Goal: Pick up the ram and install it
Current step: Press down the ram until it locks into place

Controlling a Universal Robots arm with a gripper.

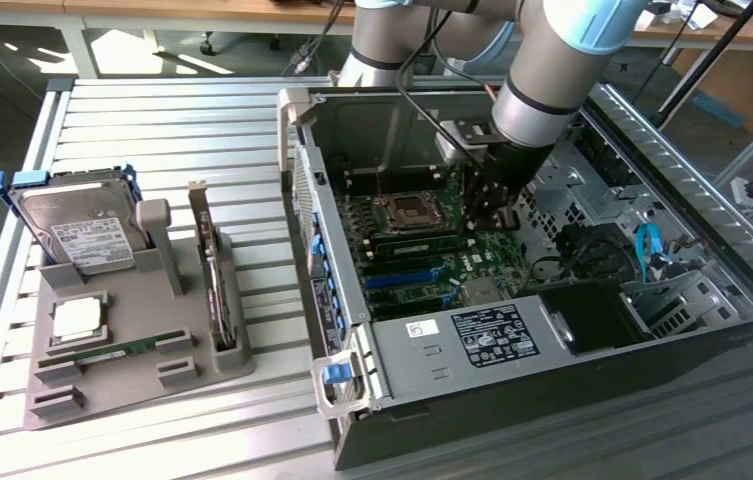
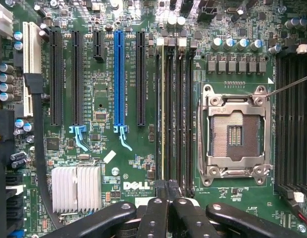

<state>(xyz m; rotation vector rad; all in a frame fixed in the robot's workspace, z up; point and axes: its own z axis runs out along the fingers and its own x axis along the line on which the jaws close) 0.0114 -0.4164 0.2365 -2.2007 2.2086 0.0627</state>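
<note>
A ram stick [image 1: 116, 350], long, thin and green, lies flat in the grey fixture [image 1: 196, 365] at the exterior view's left, far from the arm. My gripper [image 1: 494, 225] is inside the open computer case [image 1: 483, 335], low over the motherboard. In the wrist view the gripper [image 2: 166, 191] is shut with nothing between its black fingers [image 2: 154, 218], right at one end of the memory slots [image 2: 174, 114]. A thin pale-edged board [image 2: 162, 114] stands edge-on in one of those slots, and the fingertips sit just off its end.
The fixture also carries a hard drive [image 1: 83, 235], a silver processor [image 1: 76, 318] and an upright dark card [image 1: 220, 290]. On the motherboard are the open processor socket [image 2: 236, 135], a blue expansion slot [image 2: 119, 79] and a finned heatsink [image 2: 76, 188]. Case walls and cables [image 1: 650, 250] hem in the arm.
</note>
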